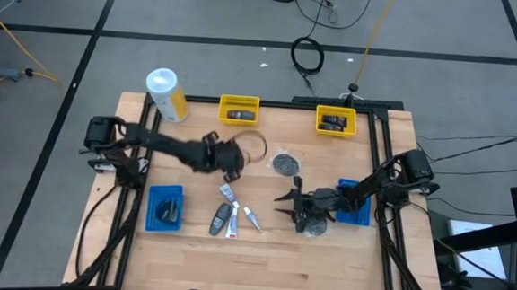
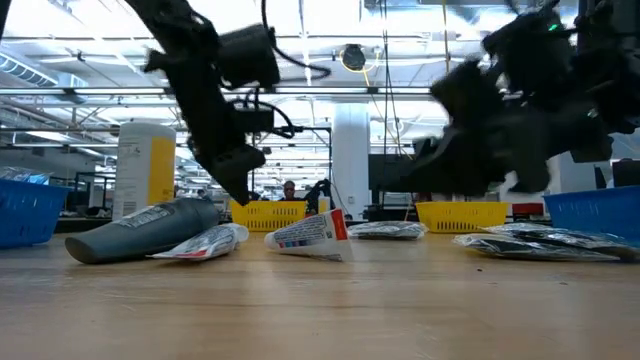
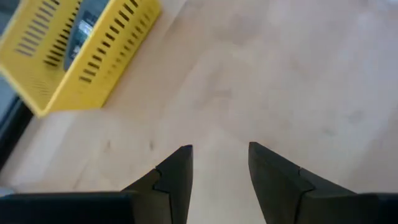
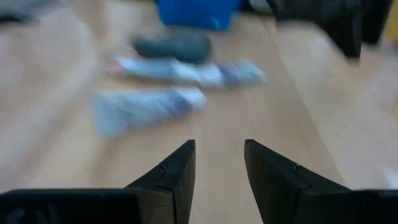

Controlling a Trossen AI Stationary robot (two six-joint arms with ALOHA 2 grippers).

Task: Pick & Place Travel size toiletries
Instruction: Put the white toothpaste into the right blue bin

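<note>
Three white mini tubes [image 1: 227, 193] [image 1: 251, 218] and a dark grey bottle [image 1: 222, 219] lie flat mid-table. One wrapped dark disc [image 1: 284, 162] lies farther back, and another [image 1: 315, 223] lies beneath the right arm. My left gripper [image 1: 233, 164] [image 3: 221, 155] is open above bare wood, near the left yellow tray [image 3: 81, 50]. My right gripper [image 1: 287, 193] [image 4: 217, 152] is open and points toward the table's left at the tubes [image 4: 149, 102] and the bottle [image 4: 174, 45]. Neither gripper holds anything.
The white-and-yellow canister [image 1: 165, 94] stands at the far left corner. Two yellow trays [image 1: 238, 110] [image 1: 335, 121] with dark items sit along the far edge. A blue tray [image 1: 165, 207] holding an item sits near left, and another [image 1: 355, 205] lies under the right arm.
</note>
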